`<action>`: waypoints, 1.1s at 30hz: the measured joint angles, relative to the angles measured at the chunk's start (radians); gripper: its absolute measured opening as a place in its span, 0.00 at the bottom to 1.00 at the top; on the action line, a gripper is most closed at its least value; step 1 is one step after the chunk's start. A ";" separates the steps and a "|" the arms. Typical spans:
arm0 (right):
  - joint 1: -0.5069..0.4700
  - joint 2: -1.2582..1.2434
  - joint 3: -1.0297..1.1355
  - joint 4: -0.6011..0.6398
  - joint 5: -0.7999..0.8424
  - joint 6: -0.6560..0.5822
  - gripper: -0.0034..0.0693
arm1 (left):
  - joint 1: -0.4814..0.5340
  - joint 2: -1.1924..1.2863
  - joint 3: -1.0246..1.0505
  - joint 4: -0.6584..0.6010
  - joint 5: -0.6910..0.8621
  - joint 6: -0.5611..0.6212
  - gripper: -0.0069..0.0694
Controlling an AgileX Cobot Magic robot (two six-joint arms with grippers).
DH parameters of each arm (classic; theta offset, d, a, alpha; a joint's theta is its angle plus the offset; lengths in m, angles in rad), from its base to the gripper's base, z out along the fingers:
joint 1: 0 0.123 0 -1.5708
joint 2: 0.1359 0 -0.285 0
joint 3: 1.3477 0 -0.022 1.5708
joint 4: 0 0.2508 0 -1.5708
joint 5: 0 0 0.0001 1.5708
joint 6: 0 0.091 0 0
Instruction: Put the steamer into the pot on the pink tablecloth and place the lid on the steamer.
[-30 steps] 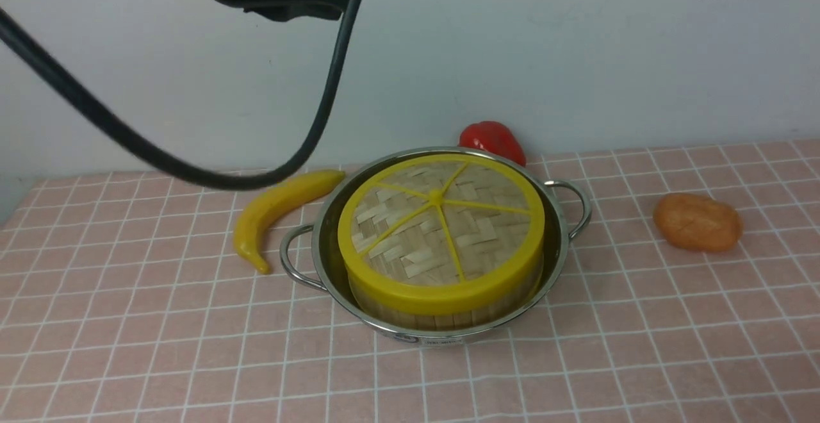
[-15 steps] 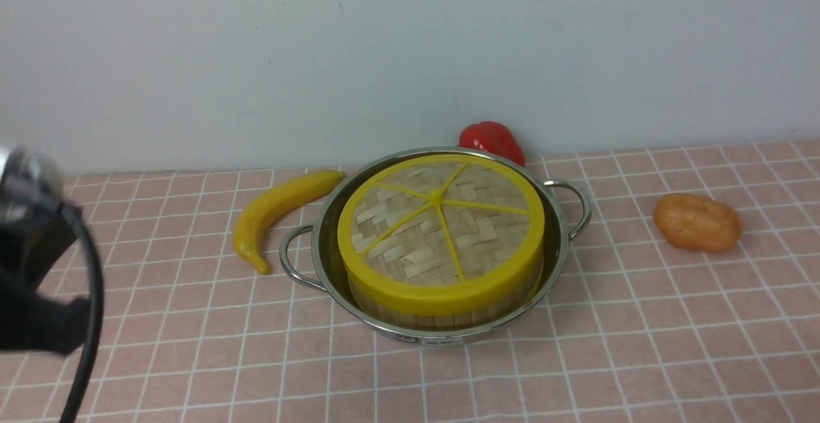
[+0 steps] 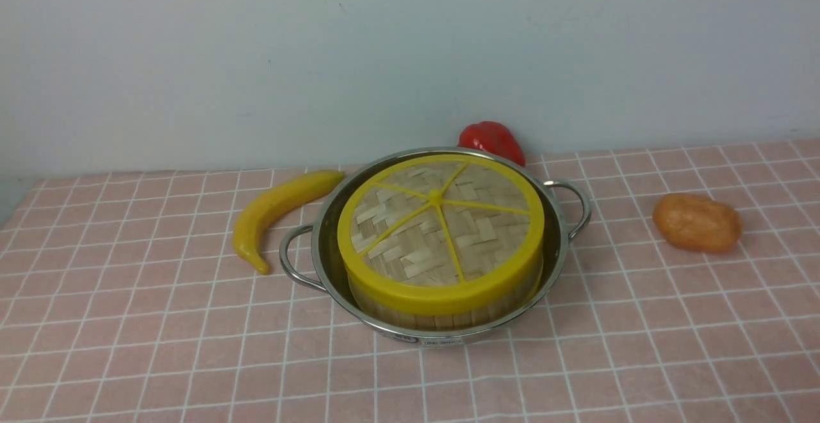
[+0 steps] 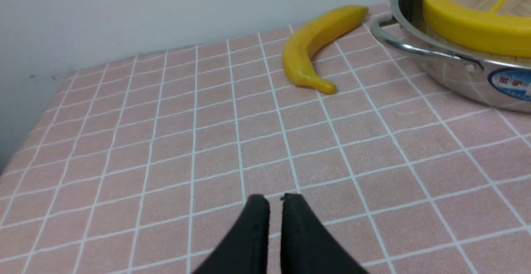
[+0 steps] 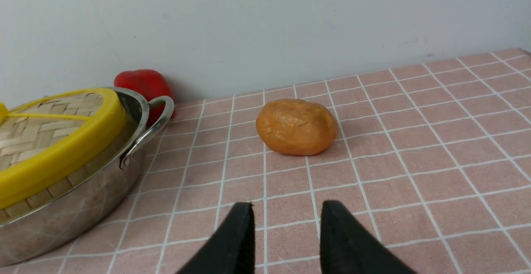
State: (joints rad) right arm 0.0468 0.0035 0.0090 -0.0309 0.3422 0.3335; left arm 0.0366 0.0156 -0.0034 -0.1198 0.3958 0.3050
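The shiny steel pot stands on the pink tablecloth. The steamer sits inside it; only its bamboo-slat wall shows. The woven lid with its yellow rim lies flat on the steamer. Neither gripper shows in the front view. In the left wrist view my left gripper is shut and empty, low over bare cloth, well apart from the pot and the lid. In the right wrist view my right gripper is open and empty over the cloth, beside the pot.
A yellow toy banana lies just left of the pot. A red toy pepper sits behind it against the wall. An orange potato-like toy lies to the right, ahead of my right gripper.
My left arm and its black cable have dropped down and to the left, out of the front view. The pot, steamer and lid have not moved.
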 joint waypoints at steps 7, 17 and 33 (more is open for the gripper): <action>0.000 0.000 0.000 0.000 -0.002 0.000 0.38 | 0.001 -0.014 0.010 0.000 -0.004 0.000 0.16; 0.000 0.000 0.000 0.000 -0.002 0.000 0.38 | 0.001 -0.014 0.010 0.000 -0.004 0.000 0.18; 0.000 0.000 0.000 0.000 -0.002 0.001 0.38 | 0.001 -0.014 0.010 0.000 -0.004 0.000 0.22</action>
State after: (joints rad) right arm 0.0468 0.0035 0.0090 -0.0309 0.3402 0.3347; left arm 0.0375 0.0013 0.0071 -0.1198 0.3913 0.3050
